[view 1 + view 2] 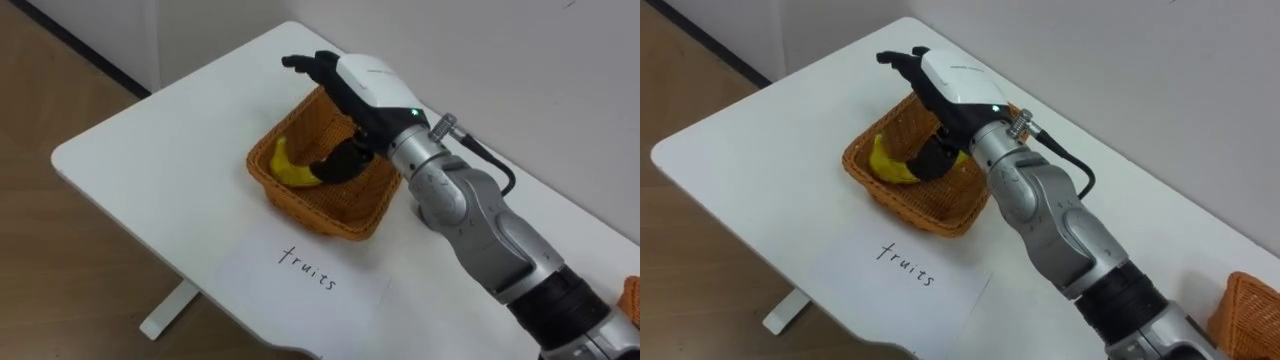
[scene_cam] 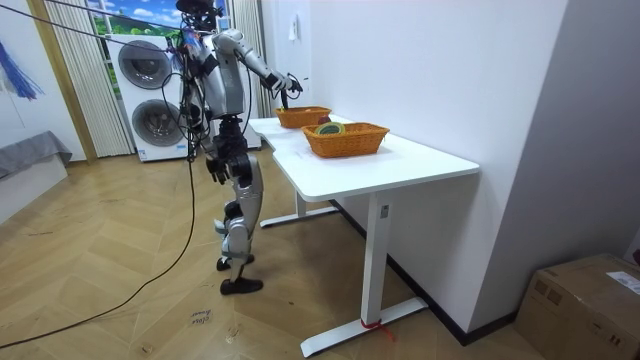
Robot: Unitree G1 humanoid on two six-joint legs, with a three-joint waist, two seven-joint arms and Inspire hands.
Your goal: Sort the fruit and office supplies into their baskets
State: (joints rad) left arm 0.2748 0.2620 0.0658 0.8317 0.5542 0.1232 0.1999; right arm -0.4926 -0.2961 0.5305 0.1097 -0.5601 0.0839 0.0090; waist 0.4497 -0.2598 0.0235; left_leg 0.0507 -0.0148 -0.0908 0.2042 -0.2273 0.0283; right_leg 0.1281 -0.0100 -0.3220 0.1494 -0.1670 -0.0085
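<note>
You're likely finishing the drop: the banana (image 1: 288, 167) is lying in the fruit basket (image 1: 262, 182) by its left wall, long axis running far-left to near-right, tip pointing far. Your right hand (image 1: 355, 80) is hovering above, fingers spread, pinching nothing. Next you're probably lifting clear.

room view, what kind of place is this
Probably a home-style room, perhaps a laundry corner: two stacked washing machines by the wall, a wooden parquet floor, and a white table bearing wicker baskets.
</note>
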